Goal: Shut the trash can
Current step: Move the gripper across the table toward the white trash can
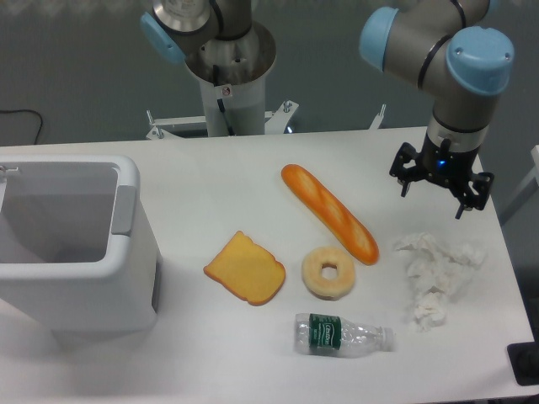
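Hovering tool: gripper [440, 185], fingers spread apart, holding nothing, above the table [210, 172] at far right.
Nearest item: crumpled tissue [436, 271], just below the gripper.
Mid-table: baguette [330, 213], donut [328, 272], toast slice [245, 268], bottle [341, 334].
Far left: trash can [76, 252], top open.

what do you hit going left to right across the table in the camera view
trash can → toast slice → bagel → crumpled tissue, with the hand hanging above it. The baguette and water bottle overlap the bagel sideways, so they are left out.
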